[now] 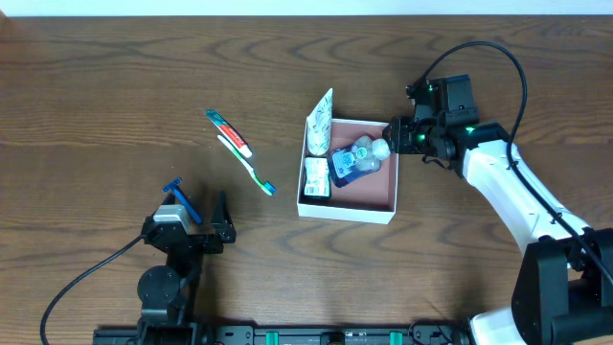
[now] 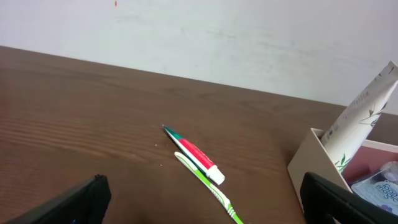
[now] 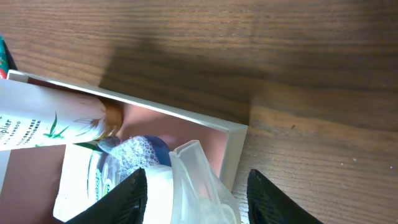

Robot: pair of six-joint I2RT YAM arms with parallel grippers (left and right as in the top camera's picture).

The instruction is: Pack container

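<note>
Right now my right gripper (image 3: 198, 185) hangs over the upper-right corner of the container (image 1: 375, 195), which sits right of centre in the overhead frame. The jaws are apart, one on either side of a clear plastic piece (image 1: 380, 149) that sits just inside that corner.

The main risk, as I judge it, is a snag. If I lift away crooked, a finger could catch the clear piece or the thin white wall, dragging the container or flipping the piece onto the table. The white tube (image 1: 319, 125) leans on the container's upper-left corner, poking above the rim, and a jolt could topple it. The blue bottle (image 1: 347, 165) and a white packet (image 1: 316, 177) crowd the left side of the floor, so a toothbrush (image 1: 247, 163) and a toothpaste (image 1: 228, 132) lying out at centre-left may not settle flat.

My left gripper (image 1: 199, 203) waits at lower left, its fingers spread wide with nothing between them. A blue item (image 1: 178, 195) shows beside it, and that lies on the table. In the right wrist view the clear piece runs off the bottom edge, so its shape stays unclear, as does whether either pad touches it.
</note>
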